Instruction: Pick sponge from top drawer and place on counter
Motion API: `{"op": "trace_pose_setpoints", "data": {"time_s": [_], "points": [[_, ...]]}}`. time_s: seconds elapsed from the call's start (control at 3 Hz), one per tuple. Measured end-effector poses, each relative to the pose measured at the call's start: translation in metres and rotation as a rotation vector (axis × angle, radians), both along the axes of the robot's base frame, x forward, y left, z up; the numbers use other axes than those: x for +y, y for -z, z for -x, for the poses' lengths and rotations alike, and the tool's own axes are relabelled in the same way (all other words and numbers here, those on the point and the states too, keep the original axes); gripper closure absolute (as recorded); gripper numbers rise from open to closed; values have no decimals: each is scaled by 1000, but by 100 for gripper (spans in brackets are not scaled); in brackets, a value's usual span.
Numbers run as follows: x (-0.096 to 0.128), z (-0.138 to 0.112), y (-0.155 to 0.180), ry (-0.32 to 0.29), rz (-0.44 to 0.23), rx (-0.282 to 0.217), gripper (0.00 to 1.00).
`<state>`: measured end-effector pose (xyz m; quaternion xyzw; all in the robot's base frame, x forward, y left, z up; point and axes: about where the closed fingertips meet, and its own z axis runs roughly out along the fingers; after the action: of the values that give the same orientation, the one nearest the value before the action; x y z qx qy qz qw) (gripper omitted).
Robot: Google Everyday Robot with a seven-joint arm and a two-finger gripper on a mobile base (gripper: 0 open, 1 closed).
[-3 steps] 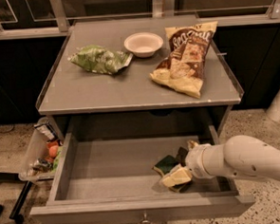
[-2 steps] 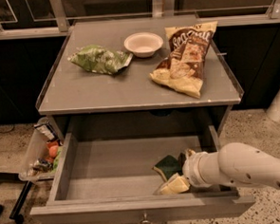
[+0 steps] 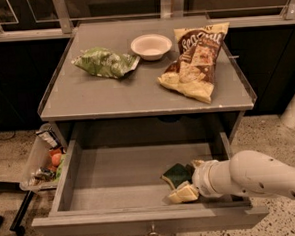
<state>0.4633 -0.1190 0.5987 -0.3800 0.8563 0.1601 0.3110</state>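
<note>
**Reached into the open top drawer for the sponge.**

Found the sponge lying flat, dark green side up, near the front right corner of the top drawer, not yet on the counter. Held the gripper low over the drawer floor, reaching in from the right edge. Kept the gripper spread apart, with 1 finger by the front edge and 1 more toward the back, and the sponge right between the 2. Seemed to lie with its long side slanting from back left to front right, but hard to tell for sure. Probably needed only a squeeze and a lift next, then a trip up to the bare front edge of the counter, away from the green bag, the white bowl and the brown chip bag.
</note>
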Motion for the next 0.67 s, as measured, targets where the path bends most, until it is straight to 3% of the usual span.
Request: {"op": "trace_pose_setpoints", "data": {"time_s": [0.67], "points": [[0, 0, 0, 0, 0, 0, 66]]}}
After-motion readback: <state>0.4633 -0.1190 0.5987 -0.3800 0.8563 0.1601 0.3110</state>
